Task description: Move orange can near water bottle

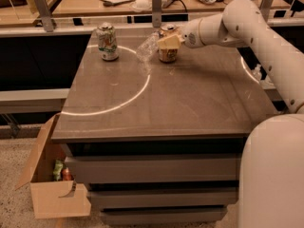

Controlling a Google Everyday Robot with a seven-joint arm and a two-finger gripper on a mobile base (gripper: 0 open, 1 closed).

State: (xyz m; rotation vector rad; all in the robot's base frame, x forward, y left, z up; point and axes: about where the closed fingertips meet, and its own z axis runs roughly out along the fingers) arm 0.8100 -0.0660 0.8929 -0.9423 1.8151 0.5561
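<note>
The orange can (167, 55) stands upright at the far middle of the grey table (190, 103). Its silver top shows just behind my fingers. My gripper (167, 41) reaches in from the right and is opening at the can's upper part. The water bottle (146, 47), clear and lying tilted, is right beside the can on its left, about touching it.
A white-and-green can (108, 42) stands at the far left of the table. A small clear bottle (257, 72) sits off the table's right edge. An open cardboard box (52, 198) is on the floor at front left. A rail with posts (156, 6) runs behind.
</note>
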